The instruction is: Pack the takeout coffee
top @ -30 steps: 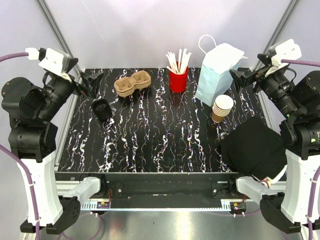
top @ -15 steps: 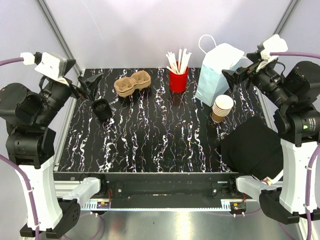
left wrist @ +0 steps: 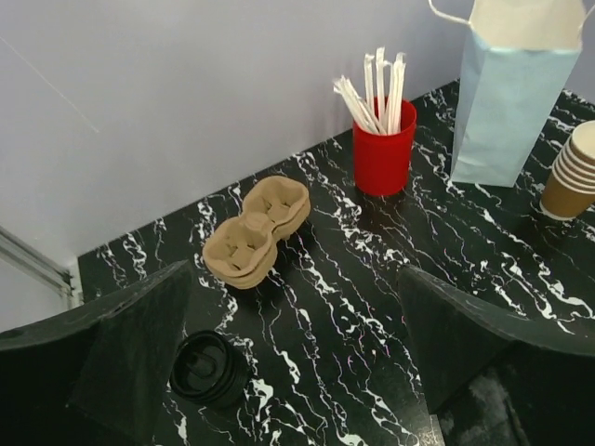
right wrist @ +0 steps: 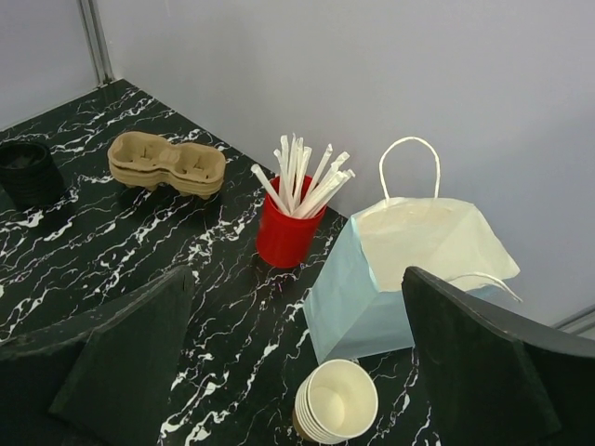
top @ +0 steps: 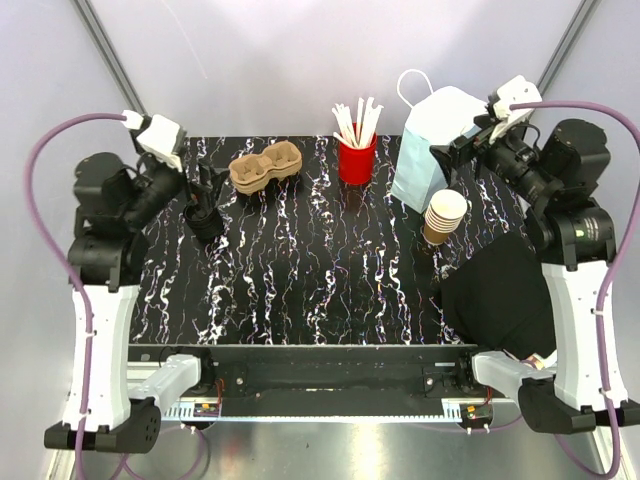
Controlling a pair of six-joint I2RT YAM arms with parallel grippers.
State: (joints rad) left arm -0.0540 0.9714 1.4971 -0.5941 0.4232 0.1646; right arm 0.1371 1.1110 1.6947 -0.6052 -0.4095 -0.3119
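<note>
Top external view: on the black marbled table (top: 300, 290) I see the pale blue paper bag (top: 432, 150) standing upright at the back right, with a nested stack of brown cups (top: 444, 216) just in front of it. I cannot make out the takeout coffee cup as a separate thing; the stack holds the only brown cups I can see. A red cup of white sticks (top: 357, 158) stands left of the bag, and a tan cup carrier (top: 265, 168) lies further left. A stack of black lids (top: 205, 220) sits near the back left corner, and a black cloth (top: 500, 295) lies at the right edge.

On the left wrist camera, my left end effector (left wrist: 296, 274) hangs above the lids, spread wide and holding nothing. My right end effector (right wrist: 297, 274) hovers beside the bag's top, equally wide and empty.
</note>
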